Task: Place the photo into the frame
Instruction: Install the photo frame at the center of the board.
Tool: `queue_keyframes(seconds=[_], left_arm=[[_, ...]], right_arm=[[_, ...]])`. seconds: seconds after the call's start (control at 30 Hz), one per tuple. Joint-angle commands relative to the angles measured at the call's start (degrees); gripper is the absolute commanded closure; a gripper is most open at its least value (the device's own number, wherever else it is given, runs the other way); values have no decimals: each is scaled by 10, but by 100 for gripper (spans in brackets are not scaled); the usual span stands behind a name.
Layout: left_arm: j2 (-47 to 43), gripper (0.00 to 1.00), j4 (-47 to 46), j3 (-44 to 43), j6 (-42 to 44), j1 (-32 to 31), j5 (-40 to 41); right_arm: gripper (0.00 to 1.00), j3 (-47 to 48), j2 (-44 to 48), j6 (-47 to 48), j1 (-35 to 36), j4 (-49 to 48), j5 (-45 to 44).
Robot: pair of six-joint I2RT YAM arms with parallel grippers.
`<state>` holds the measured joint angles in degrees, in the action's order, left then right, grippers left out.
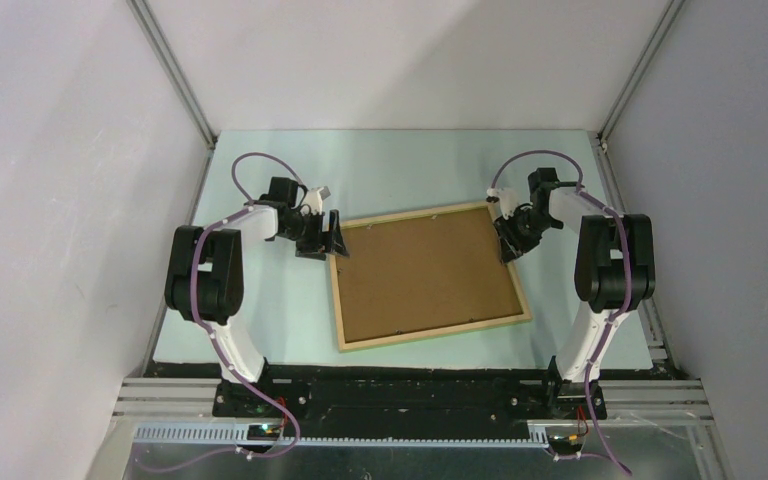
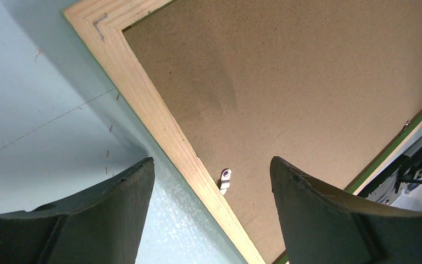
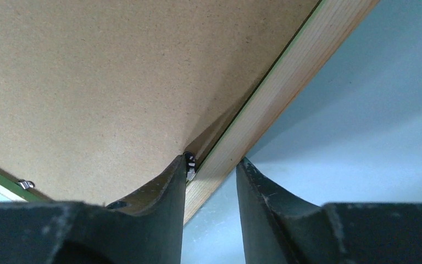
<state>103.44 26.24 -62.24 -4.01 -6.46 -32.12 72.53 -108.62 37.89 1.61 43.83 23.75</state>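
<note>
**Left arm.** The left arm (image 1: 205,270) rises from its base, folds at the elbow and reaches forward and inward. It sets its wrist over the far-left corner of the frame (image 1: 430,333).

**Left tool.** The left tool (image 2: 211,162) stands wide open and holds nothing. In the left wrist view its two dark fingers (image 2: 118,203) straddle the left rail of the frame. One finger is over the bare tabletop (image 1: 410,170) and the other is over the brown board. A small metal clip (image 2: 225,180) sits on the board just beside the rail, between the fingers.

**Right arm.** The right arm (image 1: 615,260) mirrors this pose. It is bent at the elbow, and its wrist is angled down at the far-right corner of the frame.

**Right tool.** The right tool (image 3: 211,162) is set to a narrow gap. The light wood right rail passes between its fingers (image 3: 154,214). The inner finger lies over the board with its tip at a second clip (image 3: 189,162), and the outer finger is on the tabletop side. It cannot be told whether the pads press the rail.

**Workpiece.** The frame lies flat on the tabletop, back side up and slightly rotated, between the two arms. The plain brown backing board sits inside the frame, facing upward. A thin green line shows along the rail edges.
</note>
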Motion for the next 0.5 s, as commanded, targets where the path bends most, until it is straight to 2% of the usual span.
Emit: queue_keyframes(seconds=[0.0,0.1,0.27,0.47], left_arm=[[-8,16,15,-2,20,3,26],[-6,17,15,-2,20,3,26],[4,21,17,-5,20,4,25],[18,32,18,-8,17,4,26]], right_arm=[[65,-6,13,24,-4,3,-23],[70,-6,12,28,-4,1,-24],[71,-6,12,17,-5,-3,-19],[61,-6,15,-16,-7,-11,-3]])
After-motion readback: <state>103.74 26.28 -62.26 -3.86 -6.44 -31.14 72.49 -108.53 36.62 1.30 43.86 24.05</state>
